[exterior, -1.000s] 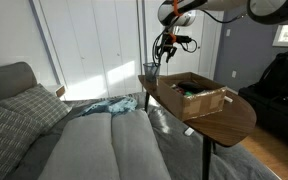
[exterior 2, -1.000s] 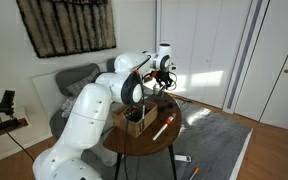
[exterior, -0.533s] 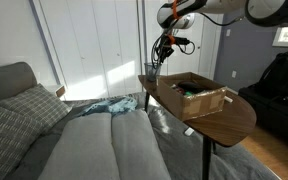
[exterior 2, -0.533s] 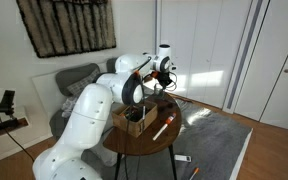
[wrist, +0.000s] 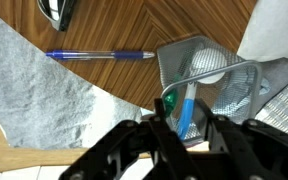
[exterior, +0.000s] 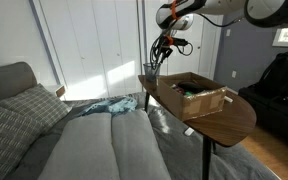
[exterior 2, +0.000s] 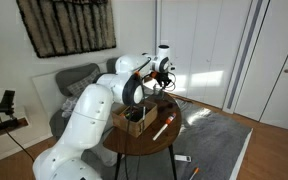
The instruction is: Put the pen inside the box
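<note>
The pen (exterior: 157,58) is a slim dark stick that stands tilted in the mesh cup. In the wrist view the pen (wrist: 187,103) looks blue and stands between my fingers (wrist: 186,126), in the cup (wrist: 222,72). The gripper is closing on the pen. The light-brown box (exterior: 196,95) stands on the round wooden table (exterior: 229,118), beside the cup, with dark things inside. It also shows in an exterior view (exterior 2: 134,118), below my gripper (exterior 2: 165,72).
A second blue pen (wrist: 101,55) lies flat on the table near the cup. A short white object (exterior: 188,129) lies at the table's edge. A grey bed (exterior: 104,140) with a crumpled cloth stands next to the table. Small items (exterior 2: 184,160) lie on the floor.
Almost nothing differs; the gripper has shifted only very slightly above the cup.
</note>
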Controlling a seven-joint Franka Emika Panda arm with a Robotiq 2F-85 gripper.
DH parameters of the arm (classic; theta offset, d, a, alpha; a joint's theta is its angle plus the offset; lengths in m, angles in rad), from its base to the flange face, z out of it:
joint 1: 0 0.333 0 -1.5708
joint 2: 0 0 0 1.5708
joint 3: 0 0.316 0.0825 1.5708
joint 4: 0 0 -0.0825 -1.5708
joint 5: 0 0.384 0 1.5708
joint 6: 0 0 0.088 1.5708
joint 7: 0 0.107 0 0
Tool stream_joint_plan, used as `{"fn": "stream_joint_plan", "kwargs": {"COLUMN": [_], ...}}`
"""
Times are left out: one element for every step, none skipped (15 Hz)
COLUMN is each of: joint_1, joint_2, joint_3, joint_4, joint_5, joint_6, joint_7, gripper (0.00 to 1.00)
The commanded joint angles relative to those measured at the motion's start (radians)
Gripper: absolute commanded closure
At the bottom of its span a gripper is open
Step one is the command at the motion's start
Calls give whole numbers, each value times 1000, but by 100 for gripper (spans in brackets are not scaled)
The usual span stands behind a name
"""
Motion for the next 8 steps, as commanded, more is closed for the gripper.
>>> {"fn": "stream_joint_plan", "kwargs": {"joint_1": [-14,-15,-15,-15,-16,-17,-18,-19], "joint_2": [16,16,17,18,19,20,21,20], "joint_3": [20,20,19,19,18,18,20,23], "joint_4": [36,38,41,42,42,42,46,48], "joint_5": [25,23,20,20,18,18,19,21], "joint_6": [7,3,-2,-3,-2,-5,-7,-9], "joint_7": [-31,-31,-30,-30,-29,-29,-28,-29], "gripper": [75,77,82,94,100,100,99,98]}}
